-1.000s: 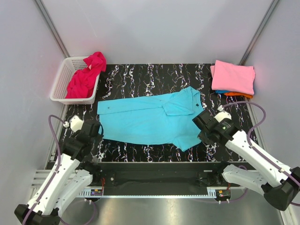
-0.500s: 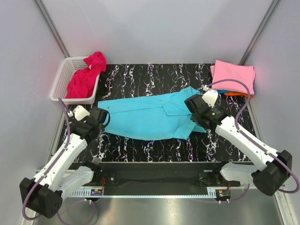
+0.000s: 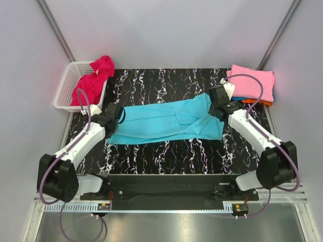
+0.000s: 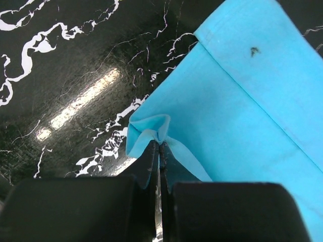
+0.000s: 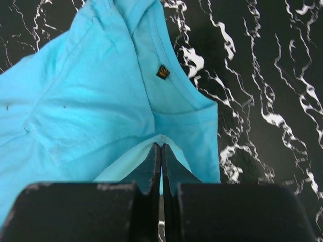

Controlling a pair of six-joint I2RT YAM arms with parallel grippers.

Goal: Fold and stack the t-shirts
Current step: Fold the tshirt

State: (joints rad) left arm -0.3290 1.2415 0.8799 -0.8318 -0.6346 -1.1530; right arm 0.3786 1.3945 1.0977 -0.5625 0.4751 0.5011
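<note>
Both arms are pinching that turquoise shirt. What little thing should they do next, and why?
Probably lower the pinched edge and open both. The left end effector and right end effector are each shut on a fold of the turquoise shirt, which looks doubled over lengthwise on the table, so letting go would likely finish this fold.

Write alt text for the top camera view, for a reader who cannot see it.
The left hand and the right hand each pinch one end of a turquoise shirt lying on a black marbled table. A red shirt sits in a white basket at far left; a folded stack, pink on top, at far right.
</note>
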